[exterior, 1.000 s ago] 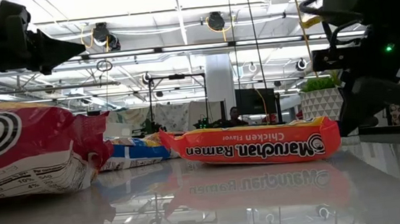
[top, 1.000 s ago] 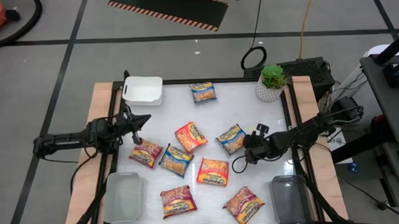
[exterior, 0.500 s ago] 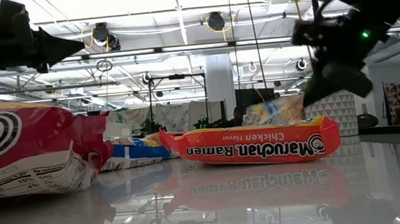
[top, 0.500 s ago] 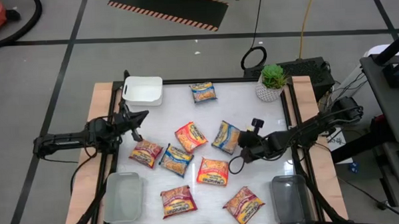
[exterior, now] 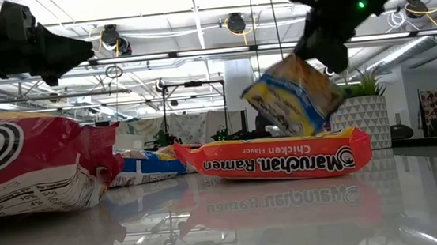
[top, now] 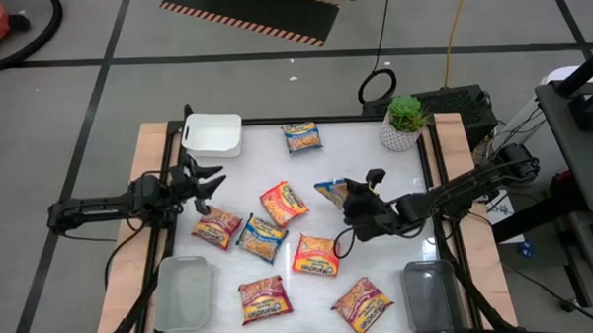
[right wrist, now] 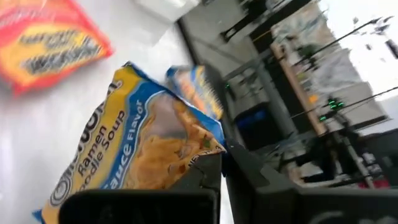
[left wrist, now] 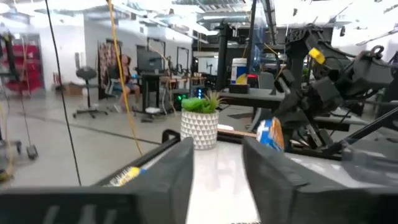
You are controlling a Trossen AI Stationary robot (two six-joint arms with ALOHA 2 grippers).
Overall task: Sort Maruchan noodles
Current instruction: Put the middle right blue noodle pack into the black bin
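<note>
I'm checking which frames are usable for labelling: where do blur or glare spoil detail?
Right wrist view: the orange-red packet and the room behind are motion-blurred, though the held blue packet reads. Low view: the glossy table mirrors the orange-red Chicken packet; ceiling lights wash out. High view: sharp.

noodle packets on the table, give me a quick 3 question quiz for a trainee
1. True or false: the right gripper holds a blue packet clear of the table.
2. Which stands at the far right corner? A) potted plant B) kettle C) mug
3. Fill in: the white bin sits near the ___ gripper.

Key: 1 true; 2 A; 3 left.
</note>
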